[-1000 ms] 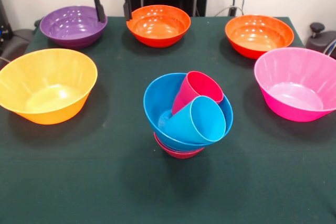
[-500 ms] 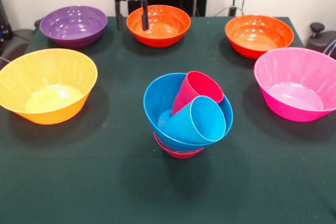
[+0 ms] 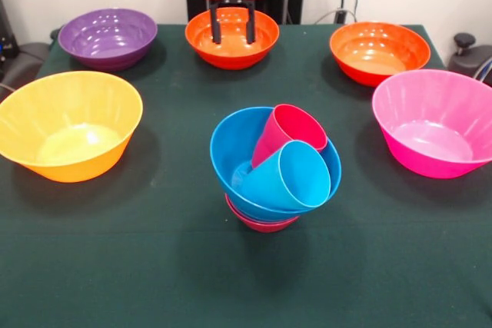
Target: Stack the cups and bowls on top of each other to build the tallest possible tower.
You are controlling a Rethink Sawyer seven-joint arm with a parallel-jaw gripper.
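Black jaws point(image 3: 233, 38) hang released over a glossy round orange bowl point(image 3: 232, 37) — smooth plastic.

Glossy plastic on matt cloth

The bowls, such as the yellow-orange one point(image 3: 69, 124) and the pink one point(image 3: 434, 122), look like smooth, shiny plastic that catches highlights, as do the red cup point(image 3: 288, 132) and blue cup point(image 3: 288, 178); the worktop point(image 3: 138, 266) wears a dull, dark green cloth.

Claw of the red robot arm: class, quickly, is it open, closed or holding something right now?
Claw: open, holding nothing, its two dark fingers apart over the glossy round orange plastic bowl at the table's far side.
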